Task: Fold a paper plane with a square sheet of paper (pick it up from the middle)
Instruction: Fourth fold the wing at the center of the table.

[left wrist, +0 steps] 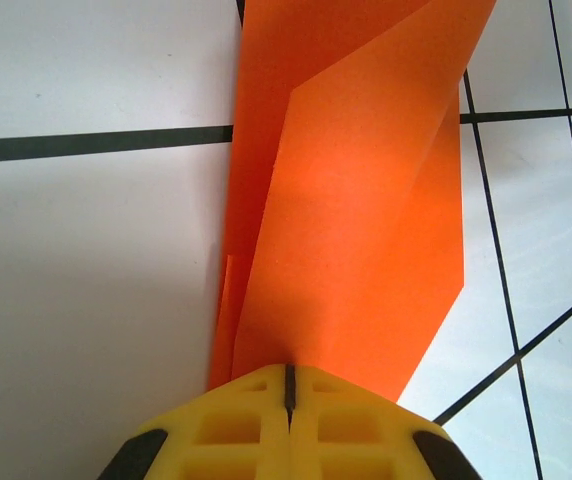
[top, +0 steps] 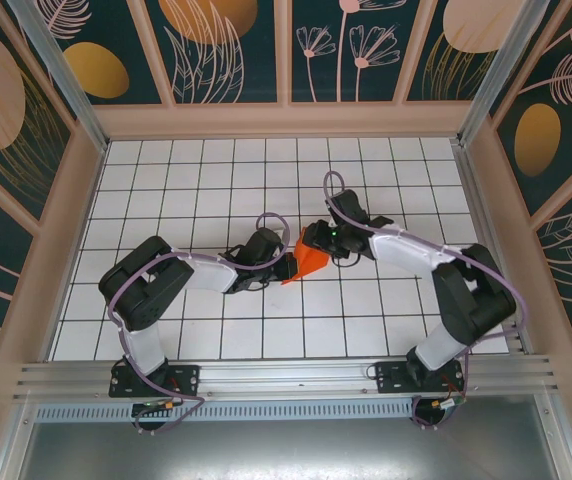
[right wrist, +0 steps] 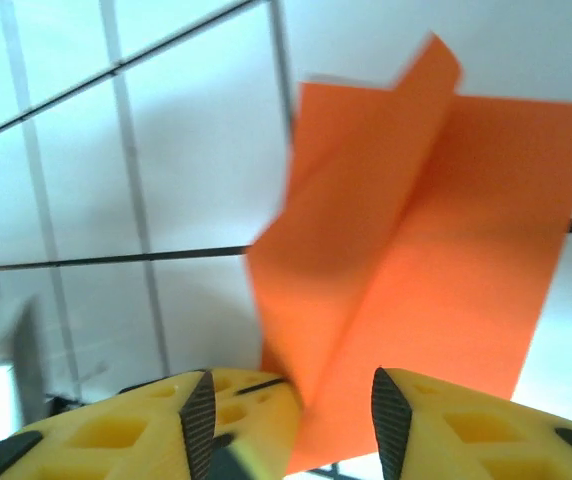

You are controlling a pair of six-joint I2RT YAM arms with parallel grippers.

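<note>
The square sheet of paper [top: 311, 262] is bright orange-red, creased and partly folded over itself, and it lies near the table's middle between both arms. My left gripper [top: 288, 266] comes in from the left and is shut on the paper's lower edge. In the left wrist view its yellow fingertips [left wrist: 289, 372] meet tightly, and the folded sheet [left wrist: 356, 200] fans out above them. My right gripper [top: 322, 240] is at the paper's far right side. In the right wrist view its jaws [right wrist: 294, 425] stand apart, with the creased paper [right wrist: 436, 230] running down between the pads.
The white grid-tiled table [top: 216, 180] is boxed in by beige walls with patterned panels [top: 226, 50] at the back and sides. An aluminium rail [top: 286, 375] runs along the near edge by the arm bases.
</note>
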